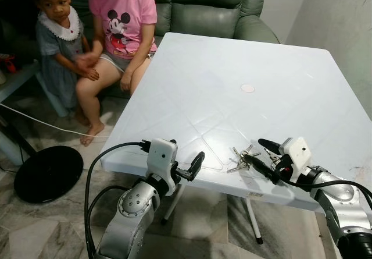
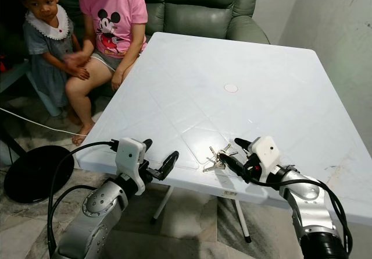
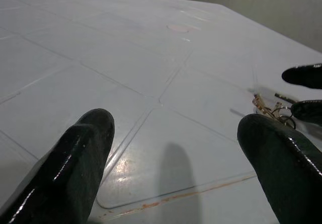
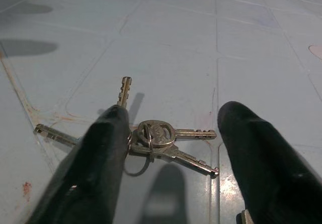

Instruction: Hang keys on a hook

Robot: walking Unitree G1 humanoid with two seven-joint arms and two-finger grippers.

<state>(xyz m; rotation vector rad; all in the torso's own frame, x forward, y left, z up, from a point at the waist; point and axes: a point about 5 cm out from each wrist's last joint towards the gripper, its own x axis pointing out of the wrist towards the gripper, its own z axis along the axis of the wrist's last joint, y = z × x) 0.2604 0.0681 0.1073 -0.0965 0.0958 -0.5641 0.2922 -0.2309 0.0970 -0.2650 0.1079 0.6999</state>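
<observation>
Spread right gripper [image 4: 166, 148] straddling the keys [image 4: 151, 138] near the desk's [image 1: 244, 55] near edge, apparently lined up for a pinch. Left gripper [image 1: 196, 165] also spread, idling at the near edge, left of them.

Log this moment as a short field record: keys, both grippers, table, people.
keys: bunch on a ring, lying flat near the table's front edge
right gripper: open, fingers either side of the keys, nothing gripped
left gripper: open, at the table's front edge, holding nothing
table: white
people: one seated on a green sofa and a child standing alongside, beyond the table's far left corner
</observation>
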